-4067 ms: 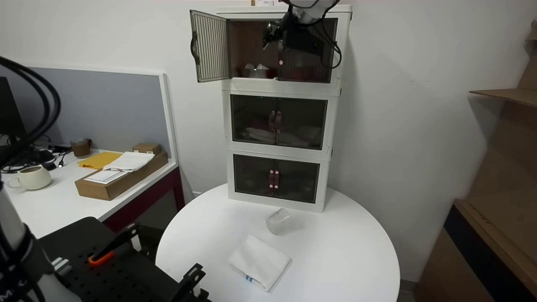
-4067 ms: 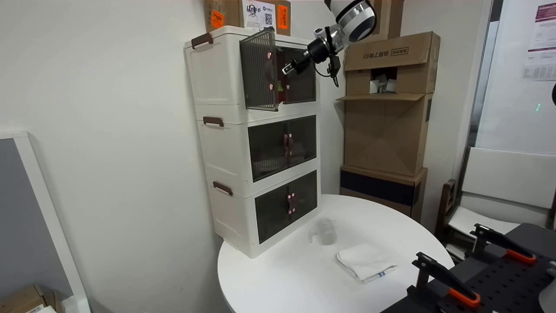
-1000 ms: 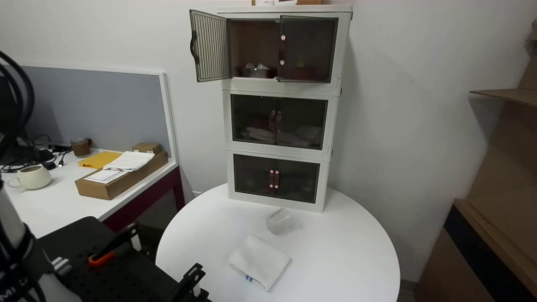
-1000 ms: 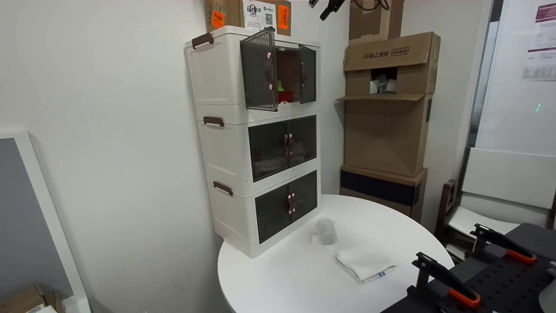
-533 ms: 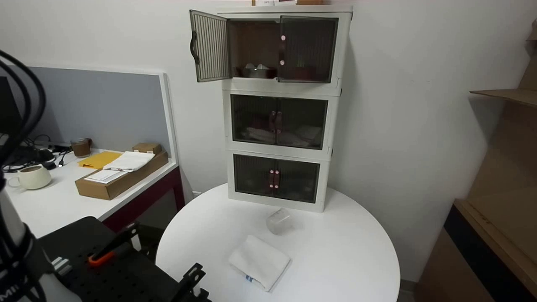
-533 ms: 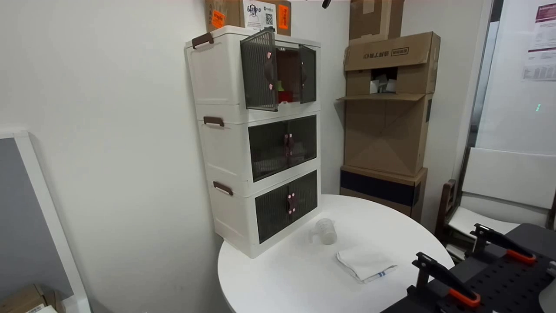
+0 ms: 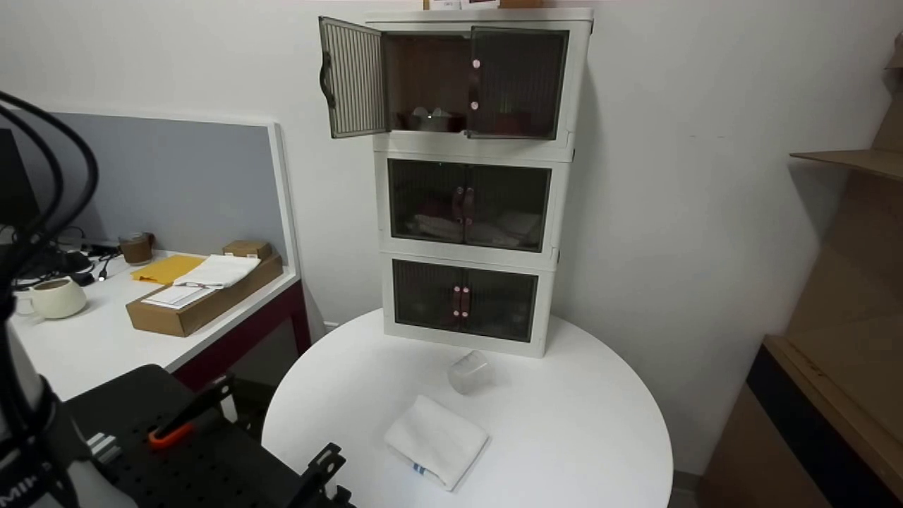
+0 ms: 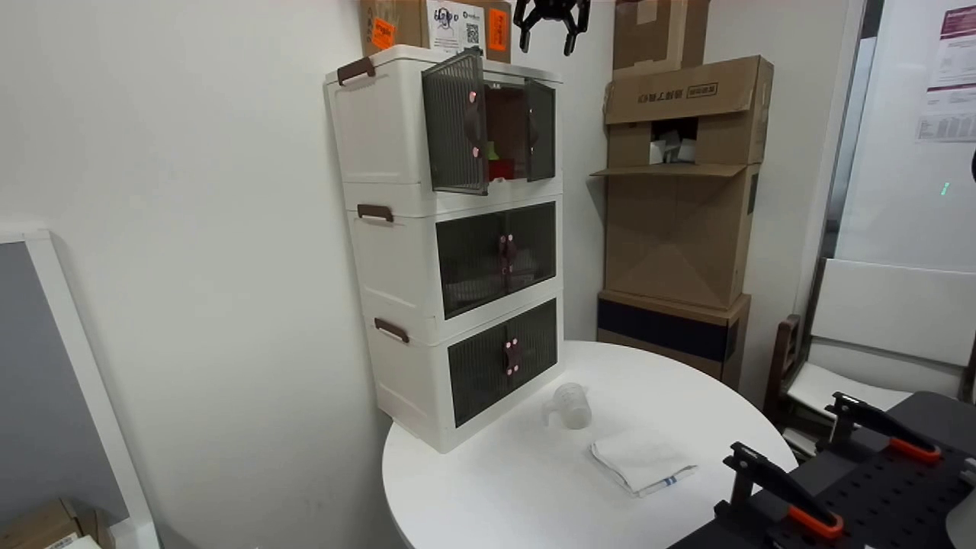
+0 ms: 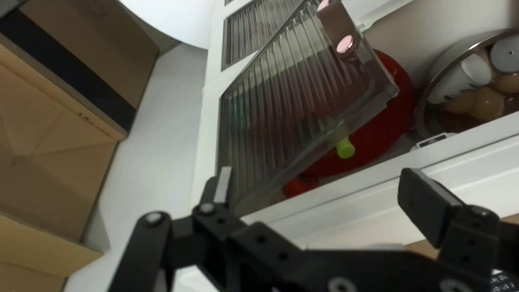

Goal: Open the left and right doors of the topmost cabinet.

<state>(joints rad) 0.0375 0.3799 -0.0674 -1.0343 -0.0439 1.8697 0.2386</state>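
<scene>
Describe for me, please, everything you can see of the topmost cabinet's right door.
The right door of the topmost cabinet is a rectangular, ribbed, dark smoked see-through panel, apparently plastic. Near its free edge sits a brown handle with two pink studs. It stands upright and ajar, swung out less than the left door, joined to the cabinet at its outer edge. The open pincer hangs clear of it.

Looks like an office/lab mix. Office part: white desk point(image 7: 85, 349) w/ grey partition panel point(image 7: 190, 176), cream rounded mug point(image 7: 59, 299) & dark flat monitor point(image 7: 13, 187), mid-L of frame in an exterior view. Lab part: flat black holed plate point(image 8: 888, 496) w/ black-and-orange clamps point(image 8: 779, 482), btm R in an exterior view; brown cardboard boxes point(image 8: 671, 236) stacked upper R.
</scene>
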